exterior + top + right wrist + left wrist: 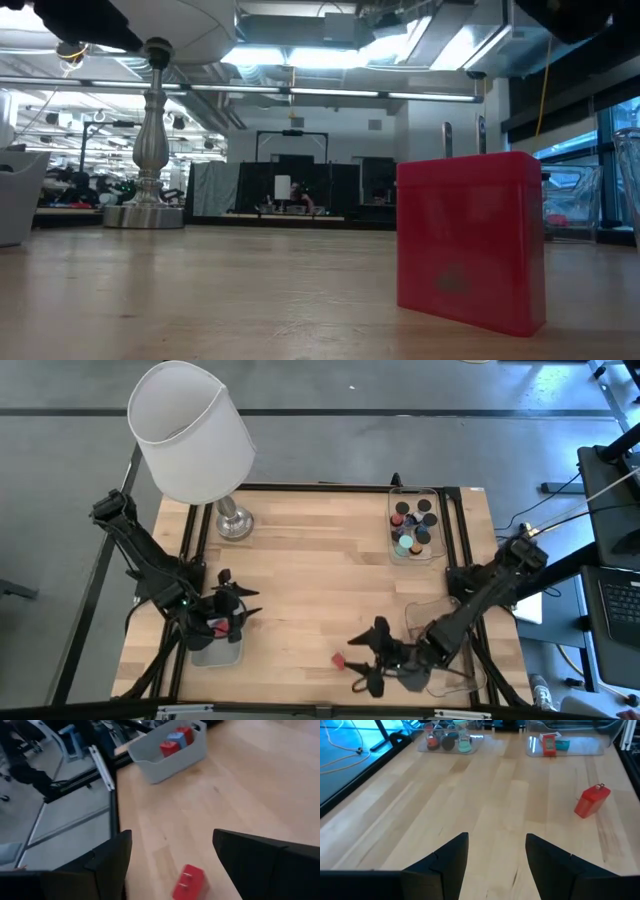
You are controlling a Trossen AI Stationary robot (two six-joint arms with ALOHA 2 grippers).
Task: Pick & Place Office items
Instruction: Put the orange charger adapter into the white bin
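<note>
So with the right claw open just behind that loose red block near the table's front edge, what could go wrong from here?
1. The red block lies near the table's front edge; a nudge from the right claw could push it off.
2. In the right wrist view the block sits off-centre between the open fingers, so closing could tip it rather than grip it.
3. The left claw hangs over the frosted bin; crossing arms might clash.
</note>
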